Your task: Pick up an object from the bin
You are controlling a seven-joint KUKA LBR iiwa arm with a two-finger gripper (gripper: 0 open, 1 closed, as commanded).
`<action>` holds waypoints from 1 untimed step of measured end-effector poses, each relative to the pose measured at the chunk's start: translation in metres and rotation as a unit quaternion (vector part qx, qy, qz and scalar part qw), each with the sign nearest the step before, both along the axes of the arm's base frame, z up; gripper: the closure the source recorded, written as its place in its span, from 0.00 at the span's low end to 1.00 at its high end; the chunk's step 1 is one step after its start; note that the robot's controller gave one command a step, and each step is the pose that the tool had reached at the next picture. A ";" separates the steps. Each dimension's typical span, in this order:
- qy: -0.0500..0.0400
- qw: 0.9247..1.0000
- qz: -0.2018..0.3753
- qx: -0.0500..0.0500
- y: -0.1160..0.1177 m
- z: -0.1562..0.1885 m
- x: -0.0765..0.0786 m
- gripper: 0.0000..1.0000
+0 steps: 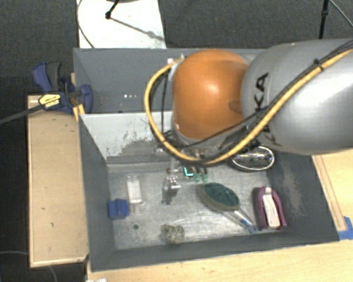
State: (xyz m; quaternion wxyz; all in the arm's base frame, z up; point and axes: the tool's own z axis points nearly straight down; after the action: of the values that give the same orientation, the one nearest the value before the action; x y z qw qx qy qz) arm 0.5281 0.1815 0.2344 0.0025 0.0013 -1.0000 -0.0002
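From above, the gripper (pixel 169 190) hangs low over the middle of the bin (pixel 100 141), and I cannot tell whether it is released or clenched. It sits between a clear plastic piece (pixel 133 190) and a dark green oval brush (pixel 220 196), touching neither. A blue block (pixel 118 209) and a grey lump (pixel 173 233) lie near.

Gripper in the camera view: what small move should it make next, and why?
Probably a short shift toward the view's right, to bring the gripper over the dark green oval brush before lowering. It appears to hang above the bare floor of the grey metal bin, between the brush and a clear small plastic piece, apparently touching neither. The brush seems the nearest thing large enough to grasp.
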 end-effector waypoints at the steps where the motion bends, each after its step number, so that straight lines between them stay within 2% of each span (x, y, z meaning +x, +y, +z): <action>1: -0.001 0.999 0.045 -0.001 0.057 -0.147 0.030 0.00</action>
State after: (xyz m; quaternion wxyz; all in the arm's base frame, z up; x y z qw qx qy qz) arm 0.5581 0.2381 0.0877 0.0016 0.0459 -0.9989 0.0014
